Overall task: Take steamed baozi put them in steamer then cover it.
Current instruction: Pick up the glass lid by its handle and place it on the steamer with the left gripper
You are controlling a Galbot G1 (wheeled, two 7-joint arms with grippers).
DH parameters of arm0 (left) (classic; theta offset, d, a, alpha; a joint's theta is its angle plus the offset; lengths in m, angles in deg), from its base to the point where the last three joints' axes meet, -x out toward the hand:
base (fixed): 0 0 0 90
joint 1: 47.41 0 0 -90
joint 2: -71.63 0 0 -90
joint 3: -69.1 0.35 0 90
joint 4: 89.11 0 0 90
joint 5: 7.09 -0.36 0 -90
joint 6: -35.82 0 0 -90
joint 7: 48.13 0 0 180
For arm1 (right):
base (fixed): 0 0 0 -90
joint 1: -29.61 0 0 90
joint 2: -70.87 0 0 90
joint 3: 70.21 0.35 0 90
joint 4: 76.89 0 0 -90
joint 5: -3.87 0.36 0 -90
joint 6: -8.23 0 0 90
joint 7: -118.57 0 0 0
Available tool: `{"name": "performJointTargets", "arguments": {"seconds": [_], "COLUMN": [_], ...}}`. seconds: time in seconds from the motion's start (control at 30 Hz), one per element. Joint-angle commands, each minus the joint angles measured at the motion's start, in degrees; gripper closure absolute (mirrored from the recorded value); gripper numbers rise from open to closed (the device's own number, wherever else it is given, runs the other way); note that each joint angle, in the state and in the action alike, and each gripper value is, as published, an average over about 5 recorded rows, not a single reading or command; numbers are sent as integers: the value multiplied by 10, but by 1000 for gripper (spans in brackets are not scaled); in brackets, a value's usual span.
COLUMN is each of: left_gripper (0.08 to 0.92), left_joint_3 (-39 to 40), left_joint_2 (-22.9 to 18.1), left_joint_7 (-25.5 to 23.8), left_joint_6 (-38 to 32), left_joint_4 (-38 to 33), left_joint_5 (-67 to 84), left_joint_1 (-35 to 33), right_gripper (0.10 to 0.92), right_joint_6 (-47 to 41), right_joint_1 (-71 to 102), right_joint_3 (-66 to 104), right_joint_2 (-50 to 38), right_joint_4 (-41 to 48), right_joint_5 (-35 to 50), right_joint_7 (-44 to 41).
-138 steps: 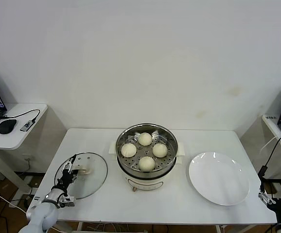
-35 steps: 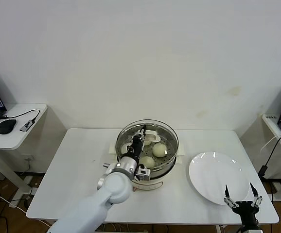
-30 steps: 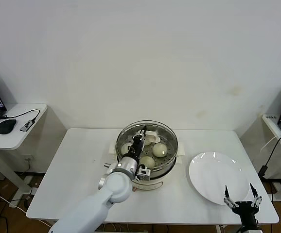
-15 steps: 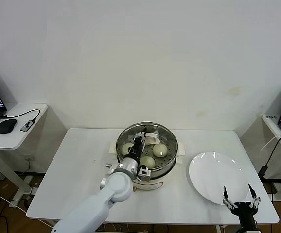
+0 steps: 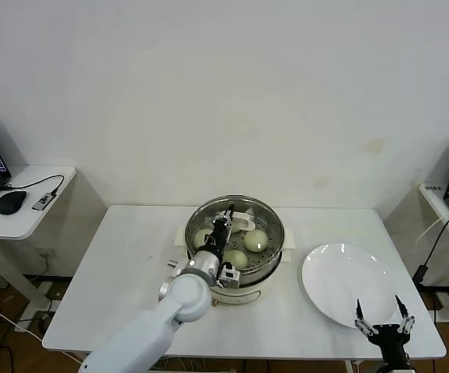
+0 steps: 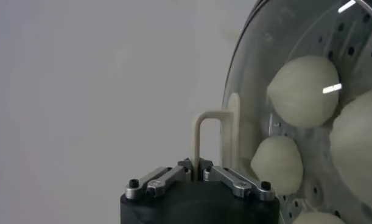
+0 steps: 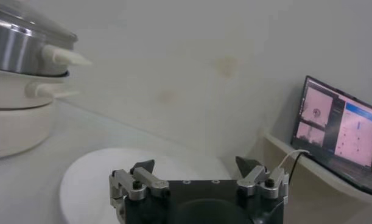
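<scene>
The steamer (image 5: 262,268) stands mid-table on its white base. The clear glass cover (image 5: 262,221) lies over it, with baozi (image 5: 255,239) showing through the glass. My left gripper (image 5: 223,226) reaches in from the front and is shut on the cover's cream handle (image 5: 243,220). In the left wrist view the gripper (image 6: 196,168) pinches the handle (image 6: 200,137) beside the glass (image 6: 259,67), with baozi (image 6: 303,82) behind it. My right gripper (image 5: 384,325) is open and empty, low at the front right by the plate; it also shows in the right wrist view (image 7: 196,167).
A flat white plate (image 5: 350,284) lies right of the steamer, also seen in the right wrist view (image 7: 106,176). Side tables hold a laptop and mouse (image 5: 11,202) at left and a laptop (image 7: 339,129) at right.
The cover was flat on the table's left; it now rests over the steamer, held by my left gripper. Over the last second the right gripper held still.
</scene>
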Motion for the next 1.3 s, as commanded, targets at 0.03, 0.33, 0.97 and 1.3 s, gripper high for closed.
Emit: {"name": "performJointTargets", "arguments": {"seconds": [0.03, 0.33, 0.97, 1.3], "left_gripper": [857, 857, 774, 480], "left_joint_3": [2, 2, -15, -42], "left_joint_2": [0, 4, 0, 32], "left_joint_7": [-3, -6, 11, 41], "left_joint_6": [-1, -2, -10, -20], "left_joint_4": [-3, -9, -24, -128], "left_joint_5": [7, 8, -6, 23], "left_joint_1": [-3, -5, -31, -113], "right_gripper": [203, 203, 203, 203], "right_joint_6": [0, 0, 0, 1], "right_joint_1": [0, 0, 1, 2], "right_joint_3": [0, -1, -3, -4], "right_joint_2": [0, 2, 2, 3], "right_joint_4": [-1, -1, -1, -1], "right_joint_5": [-1, -2, -5, -6], "right_joint_7": [0, -1, -2, -1]}}
